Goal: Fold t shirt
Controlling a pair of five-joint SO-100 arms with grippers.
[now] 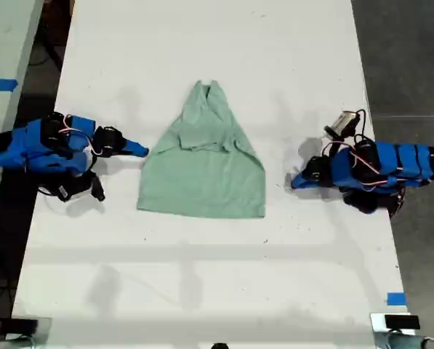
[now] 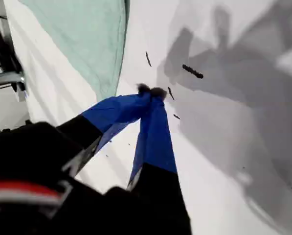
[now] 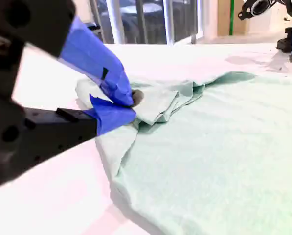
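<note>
The pale mint t shirt (image 1: pixel 202 174) lies flat on the white table (image 1: pixel 202 276) in the middle of the exterior view. Its hem is wide at the near side, and its sleeves are folded inward so it narrows to a point at the far side. My second gripper (image 1: pixel 142 151) (image 3: pixel 131 100) is shut, its blue tips right at the shirt's (image 3: pixel 214 147) edge on the exterior view's left. No cloth is clearly pinched. My first gripper (image 1: pixel 295 182) (image 2: pixel 153 92) is shut over bare table at the exterior view's right, a short gap from the shirt (image 2: pixel 82 34).
Small dark marks (image 2: pixel 192 71) dot the table near my first gripper. Blue tape (image 1: pixel 395 298) sits at the table's near corner on the exterior view's right. Dark floor (image 1: pixel 406 58) borders that side. A second pale surface (image 1: pixel 2 43) stands at the exterior view's left.
</note>
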